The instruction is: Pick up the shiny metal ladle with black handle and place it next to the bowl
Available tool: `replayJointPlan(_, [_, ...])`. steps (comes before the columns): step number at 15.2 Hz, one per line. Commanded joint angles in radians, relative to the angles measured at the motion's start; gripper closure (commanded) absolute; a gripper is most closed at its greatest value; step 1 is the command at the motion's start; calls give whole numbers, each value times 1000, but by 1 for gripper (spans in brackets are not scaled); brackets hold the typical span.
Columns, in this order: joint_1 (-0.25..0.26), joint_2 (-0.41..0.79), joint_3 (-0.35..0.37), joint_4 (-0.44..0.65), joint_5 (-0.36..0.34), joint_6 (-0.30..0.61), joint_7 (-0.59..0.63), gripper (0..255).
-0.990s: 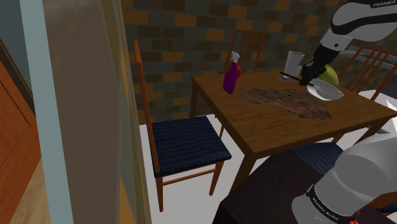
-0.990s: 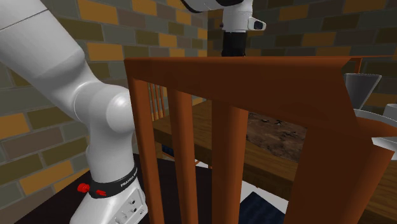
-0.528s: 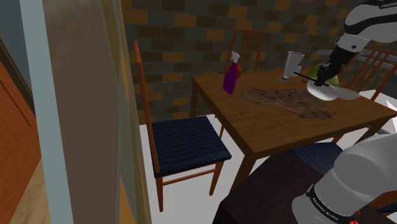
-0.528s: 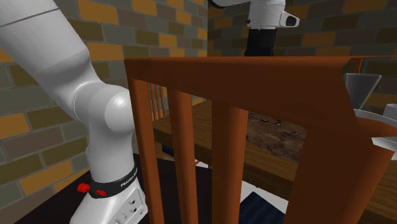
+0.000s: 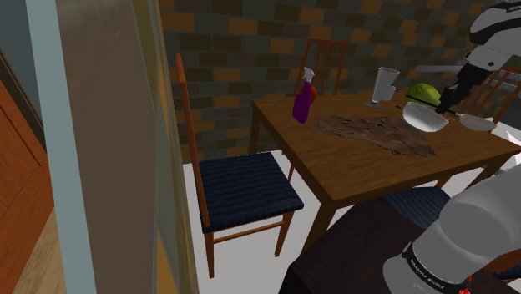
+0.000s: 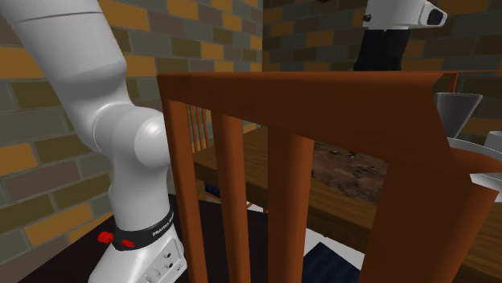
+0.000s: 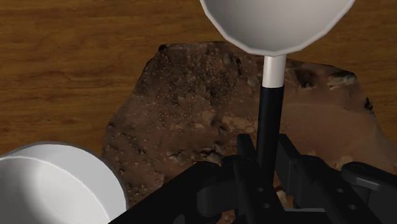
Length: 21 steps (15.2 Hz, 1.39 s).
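My tool (image 7: 267,167) is clamped on the black handle of the ladle (image 7: 275,38). The handle runs straight out between the two fingers and the pale cup sits at its far end. The ladle is in my grip above the brown mat (image 7: 210,121) on the wooden worktop (image 7: 70,63), and it looks clear of the surface. The white bowl (image 7: 54,188) stands off to one side of the handle, apart from it.

The step in hand, as I judge it, is carrying the ladle over and setting it down beside that bowl. To do it well I would:

- hold the grip firm and the handle level, since the cup's weight at the far end will try to twist it between the pads;
- pick a bare patch just beside the bowl and come down slowly there — near the rim, but not touching it;
- let the cup meet the worktop first, then release, so nothing drops or rolls into the bowl.

The count:

- one ladle, one bowl and one mat;
- in the shoulder view, one purple bottle (image 5: 304,102), one pale goblet-like cup (image 5: 383,85) and one green rounded thing (image 5: 423,91) behind the bowl;
- at least three chairs around the worktop, one of them the blue-seated chair (image 5: 242,190) standing pulled out.
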Motion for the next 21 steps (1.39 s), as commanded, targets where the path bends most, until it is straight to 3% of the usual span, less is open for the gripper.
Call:
replayJointPlan(1, [11,68,-69,61,43,-12,-81,255])
replayJointPlan(5, [17,272,-218,199,211,-51,-279,255])
replayJointPlan(7, [-35,411,-261,281,335,-91,-397,255])
replayJointPlan(11, [-253,639,-218,469,524,-194,-560,255])
replayJointPlan(16, [-543,857,-122,762,671,-329,-651,255])
replayJointPlan(18, [-681,955,-76,933,728,-398,-661,255])
replayJointPlan(21, [-658,951,-78,878,725,-356,-673,255])
